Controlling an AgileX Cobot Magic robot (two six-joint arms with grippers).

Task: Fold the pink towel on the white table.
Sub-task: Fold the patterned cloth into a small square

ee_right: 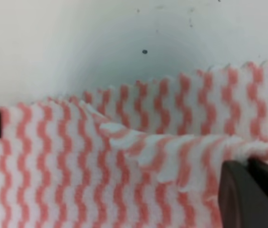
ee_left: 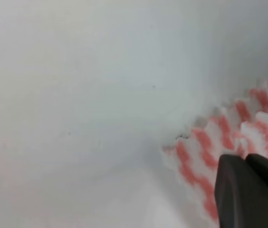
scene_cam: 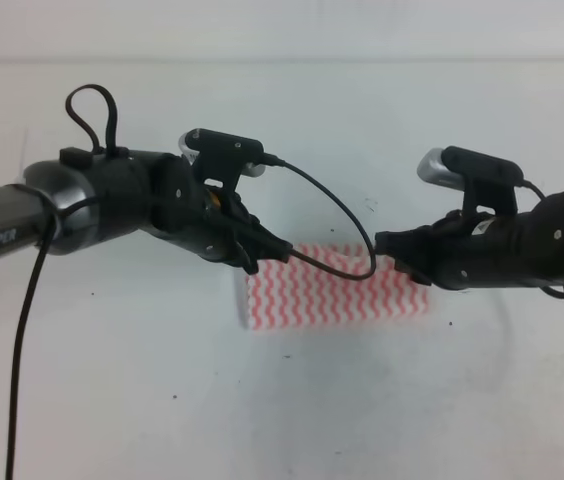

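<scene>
The left gripper (scene_cam: 252, 258) had its jaws at the towel's left end; in the left wrist view the dark fingertips (ee_left: 248, 190) lay pressed together over a corner of the cloth, but whether they pinched any of it could not be told. The right gripper (scene_cam: 390, 250) sat at the towel's far right corner, and the right wrist view showed its fingertips (ee_right: 250, 190) close together against a raised, rumpled fold of cloth, apparently clenched on it, with an upper layer lying loosely over a lower one. The pink towel (scene_cam: 337, 295), striped in pink-red and white zigzags, lay as a wide rectangle near the middle of the white tabletop (scene_cam: 262, 410), between the two arms. A black cable (scene_cam: 337, 225) looped from the left wrist camera over the towel's far edge.
</scene>
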